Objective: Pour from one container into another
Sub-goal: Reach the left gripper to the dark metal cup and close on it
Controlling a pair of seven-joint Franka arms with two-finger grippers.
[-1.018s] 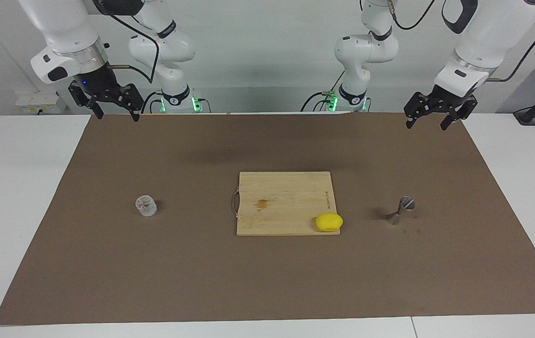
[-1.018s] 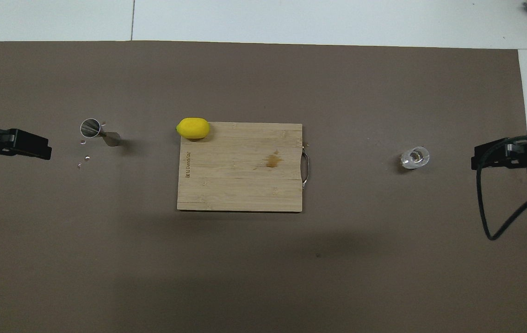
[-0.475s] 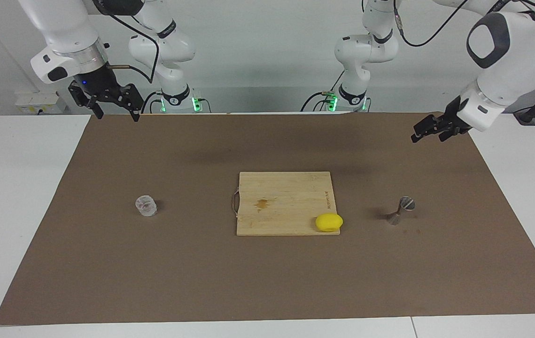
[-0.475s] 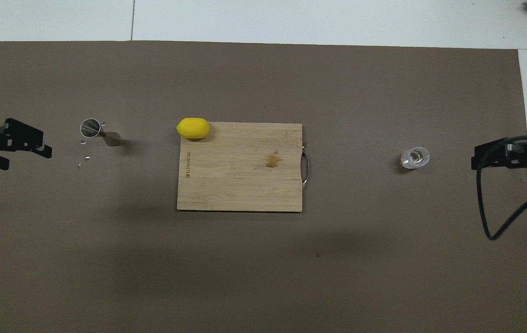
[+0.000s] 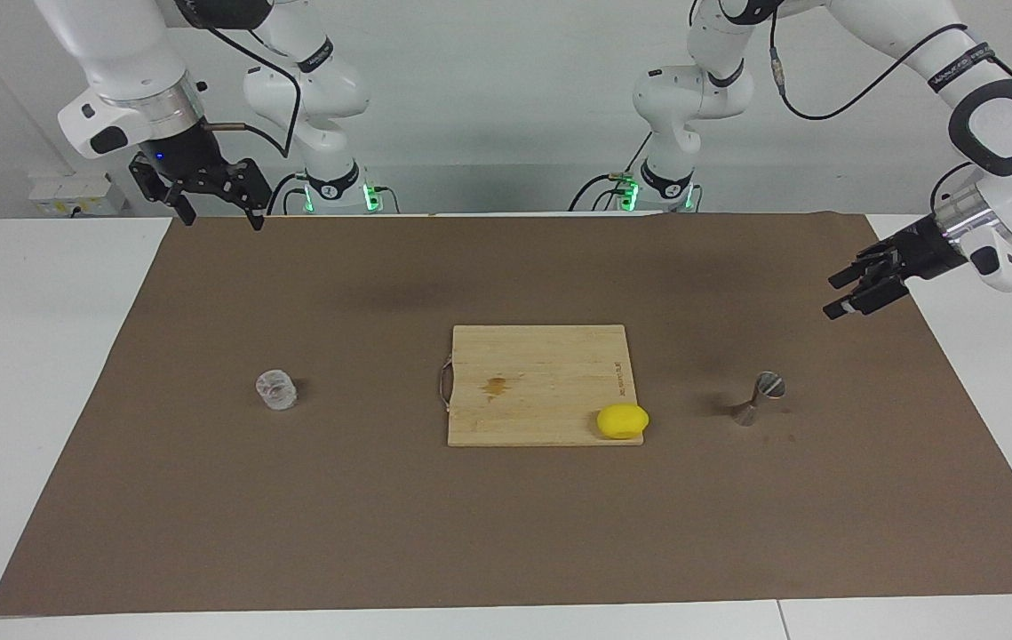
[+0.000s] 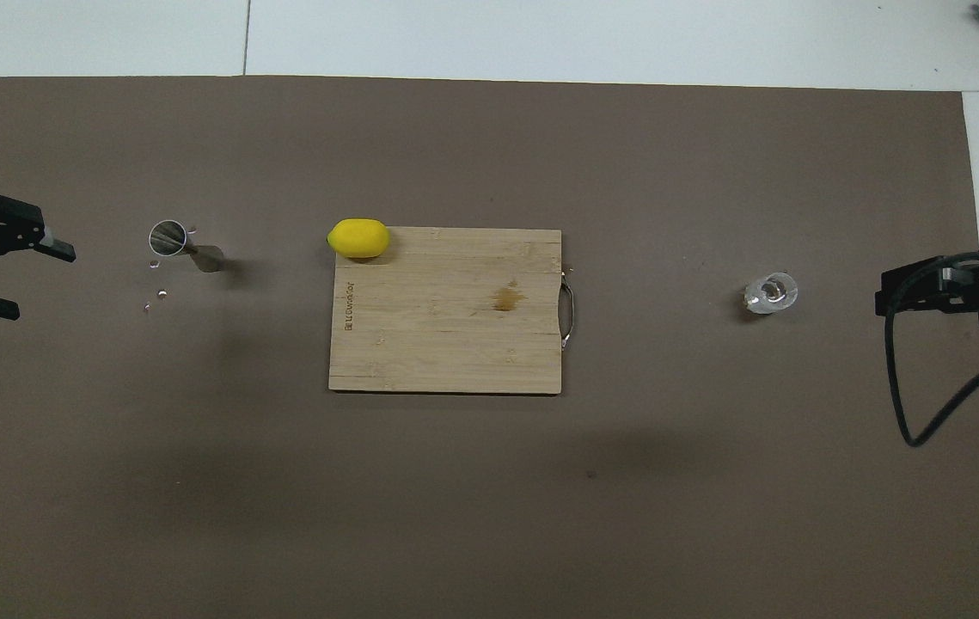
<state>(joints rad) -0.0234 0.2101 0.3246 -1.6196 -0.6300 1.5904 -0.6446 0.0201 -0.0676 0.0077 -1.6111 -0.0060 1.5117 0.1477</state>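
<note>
Left gripper [image 5: 843,296] hangs in the air over the brown mat's [image 5: 506,533] edge at the left arm's end, black fingers spread apart, nothing between them; in the overhead view the left gripper [image 6: 21,279] sits at nine o'clock from the jigger [image 6: 184,248], well apart from it. That jigger [image 5: 759,399] is silvery metal, two cones pinched at a narrow waist, standing on the matte mat, with a few tiny droplets beside it. At its three o'clock in the overhead view lies the pale wooden cutting board [image 6: 446,327], flat and rectangular, a wire handle on one edge, and a smooth yellow lemon [image 5: 622,420] resting on its corner. On again to the glass cup [image 5: 276,389], clear, ribbed, short and round, upright on the mat toward the right arm's end. Right gripper [image 5: 214,212] waits aloft over the mat's edge, fingers parted, empty.
</note>
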